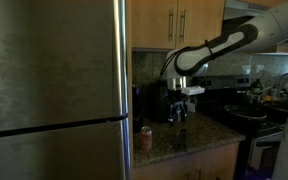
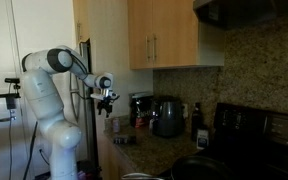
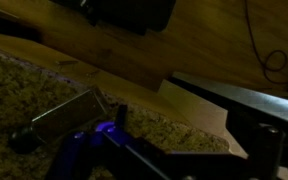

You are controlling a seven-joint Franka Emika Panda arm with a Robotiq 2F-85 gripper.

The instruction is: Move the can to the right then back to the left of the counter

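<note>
Lying under wooden cabinets [image 1: 179, 22], the counter [image 1: 206, 132] holds the can [image 1: 146, 138].

The refrigerator [image 1: 54, 90] hides part of the bench [image 1: 206, 130]. In the wrist view, the hand [image 3: 119, 145] is dark and blurred.

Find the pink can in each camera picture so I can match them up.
In an exterior view: the can stands low centre on the counter, beside the refrigerator.
In an exterior view: the can is left of centre, just below the gripper.
Wrist view: not in it.
Shared landmark: the gripper above the counter, in both exterior views.
</note>
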